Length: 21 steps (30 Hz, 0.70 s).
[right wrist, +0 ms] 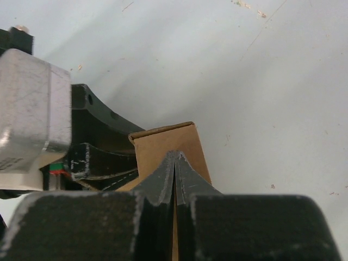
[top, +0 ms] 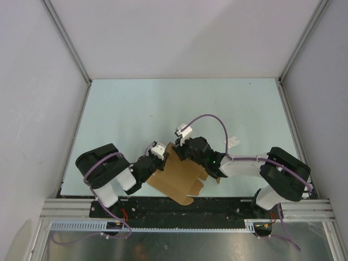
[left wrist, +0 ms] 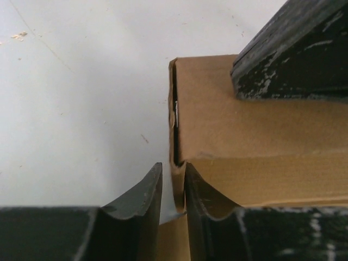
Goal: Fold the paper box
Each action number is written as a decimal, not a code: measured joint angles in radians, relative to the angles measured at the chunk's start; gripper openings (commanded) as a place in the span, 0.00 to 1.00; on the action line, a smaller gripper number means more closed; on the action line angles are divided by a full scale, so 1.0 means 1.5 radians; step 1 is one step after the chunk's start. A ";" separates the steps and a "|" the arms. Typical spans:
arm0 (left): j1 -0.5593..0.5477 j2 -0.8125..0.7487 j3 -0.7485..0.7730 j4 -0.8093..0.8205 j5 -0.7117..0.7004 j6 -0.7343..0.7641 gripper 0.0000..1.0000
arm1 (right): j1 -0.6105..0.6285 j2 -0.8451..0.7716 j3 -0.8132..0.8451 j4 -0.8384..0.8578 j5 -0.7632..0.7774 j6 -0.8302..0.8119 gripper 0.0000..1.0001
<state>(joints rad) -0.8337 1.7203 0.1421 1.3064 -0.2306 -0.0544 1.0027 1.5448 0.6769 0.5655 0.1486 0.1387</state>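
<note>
The paper box (top: 179,176) is a tan cardboard piece, partly folded, lying at the table's near edge between the two arms. My left gripper (top: 161,156) is at its left far corner. In the left wrist view the gripper (left wrist: 173,169) is closed to a narrow gap with an upright cardboard edge (left wrist: 178,179) between the fingers. My right gripper (top: 183,149) is at the box's far edge. In the right wrist view it (right wrist: 174,156) is shut against the cardboard's face (right wrist: 163,140). One right finger (left wrist: 293,49) presses on the box top (left wrist: 244,130).
The pale green table (top: 179,109) is enclosed by white walls at the left, back and right. An aluminium rail (top: 185,209) runs along the near edge under the box. A small white piece (top: 232,141) lies beside the right arm. The left gripper's body (right wrist: 32,119) is close to the right gripper.
</note>
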 measured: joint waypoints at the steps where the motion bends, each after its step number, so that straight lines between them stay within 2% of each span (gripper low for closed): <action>1: 0.000 -0.005 -0.005 0.000 -0.002 0.000 0.34 | 0.000 -0.001 0.000 0.000 0.000 0.000 0.00; 4: 0.000 -0.033 -0.024 0.000 -0.007 0.001 0.45 | -0.001 -0.010 0.000 -0.010 0.001 -0.001 0.00; 10: 0.000 -0.092 -0.057 -0.001 -0.016 -0.001 0.48 | -0.002 -0.081 0.000 -0.046 0.026 -0.005 0.03; 13: 0.000 -0.138 -0.059 -0.003 -0.017 -0.007 0.49 | -0.002 -0.141 0.000 -0.082 0.075 0.001 0.21; 14: 0.000 -0.157 -0.059 -0.003 -0.017 -0.011 0.49 | -0.002 -0.161 0.000 -0.099 0.096 0.008 0.30; 17: 0.000 -0.213 -0.059 0.000 -0.015 -0.018 0.49 | -0.003 -0.220 0.001 -0.161 0.171 0.041 0.41; 21: 0.000 -0.296 -0.060 -0.001 -0.011 -0.029 0.50 | -0.004 -0.289 0.000 -0.273 0.269 0.108 0.49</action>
<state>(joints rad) -0.8341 1.2766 0.0521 1.3045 -0.2478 -0.0978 0.9974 1.1110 0.6769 0.1555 0.5518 0.3004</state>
